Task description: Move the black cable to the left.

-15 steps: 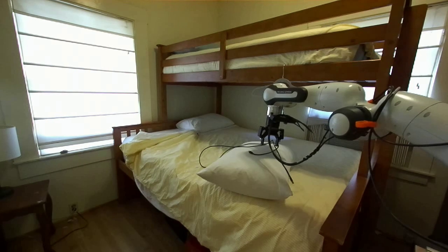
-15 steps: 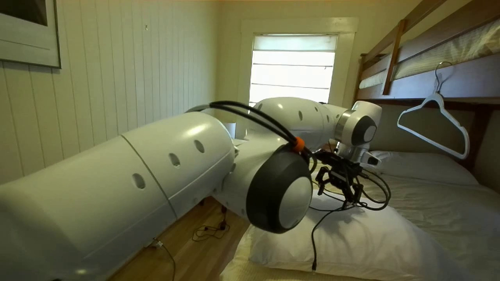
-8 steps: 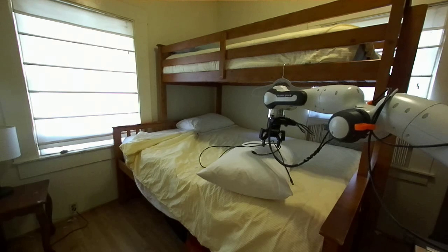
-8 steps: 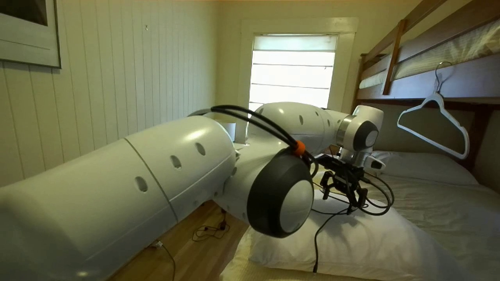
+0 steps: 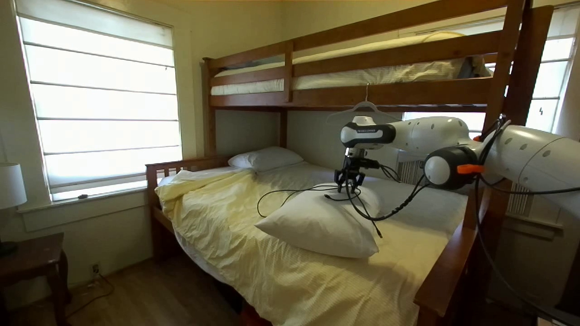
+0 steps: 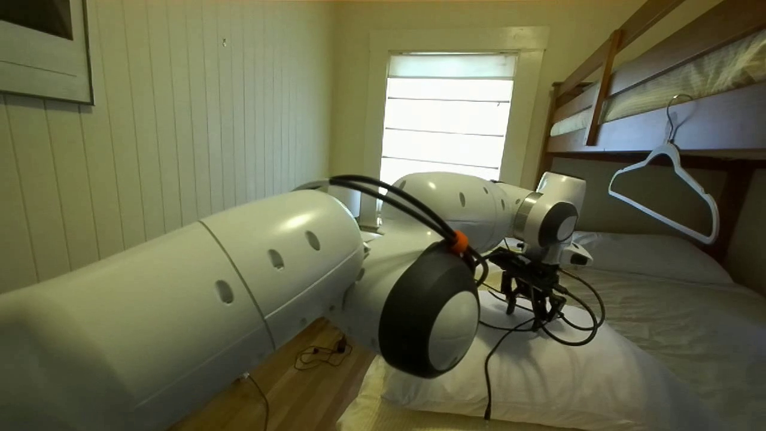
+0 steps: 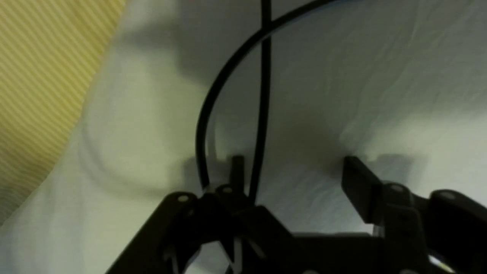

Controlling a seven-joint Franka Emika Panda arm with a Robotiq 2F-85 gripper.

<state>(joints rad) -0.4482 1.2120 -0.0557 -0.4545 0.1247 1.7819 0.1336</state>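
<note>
- Wrist view: the gripper [image 7: 295, 182] stands spread, unclenched; strands of the black cable [image 7: 263, 102] flank one fingertip [image 7: 237, 173].
- In an exterior view, the cable loops across the pillow [image 5: 308, 226], beneath and beside the gripper.
- In an exterior view, one cable end [image 6: 488, 410] droops down the pillow.

- One bunk bed [image 5: 326, 96] is seen with two bunks [image 5: 398, 276].
- One robot arm [image 5: 430, 129] and one gripper [image 7: 293, 177] are seen over the bunk bed's lower bunk; two fingers [image 7: 359, 186] are counted.
- One black cable [image 7: 263, 114] is laid on the bunk bed; two strands [image 7: 207, 102] are shown in the wrist view.
- At least two pillows [image 5: 312, 222] are set on the bunk bed.
- One hanger [image 6: 669, 148] is hung on the bunk bed.
- One nightstand [image 5: 36, 249] and one lamp [image 5: 11, 183] are placed apart from the bunk bed.
- One window [image 5: 106, 106] is seen whole beside the bunk bed.
</note>
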